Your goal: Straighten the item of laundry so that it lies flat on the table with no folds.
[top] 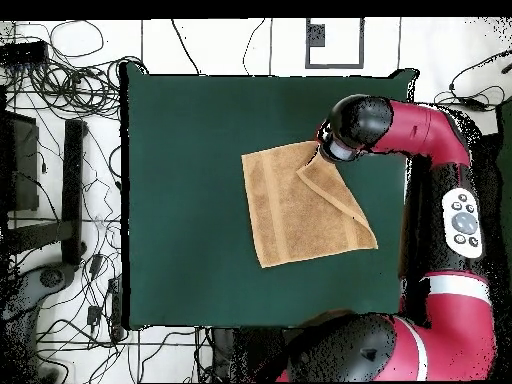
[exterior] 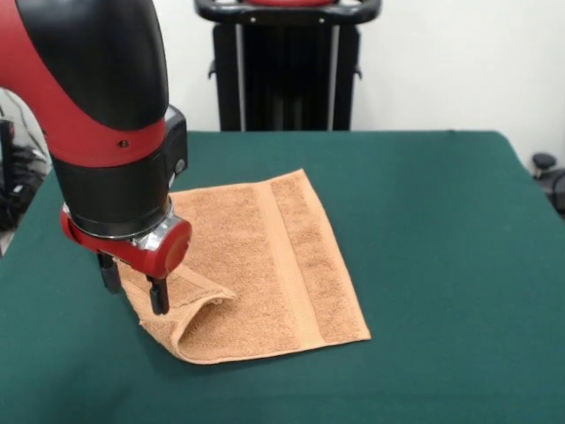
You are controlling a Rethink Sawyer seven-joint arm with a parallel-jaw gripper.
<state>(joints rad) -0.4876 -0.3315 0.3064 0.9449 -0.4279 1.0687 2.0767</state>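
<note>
While tool (exterior: 134, 289) stands spread over folded corner | towel (exterior: 265, 265) creased | table (exterior: 441, 221) green

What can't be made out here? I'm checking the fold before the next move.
- Towel corner under the tool: front view, hidden by the arm; overhead, by the wrist.
- Tag: not visible.
- Table near edge: cut off in the front view.
</note>
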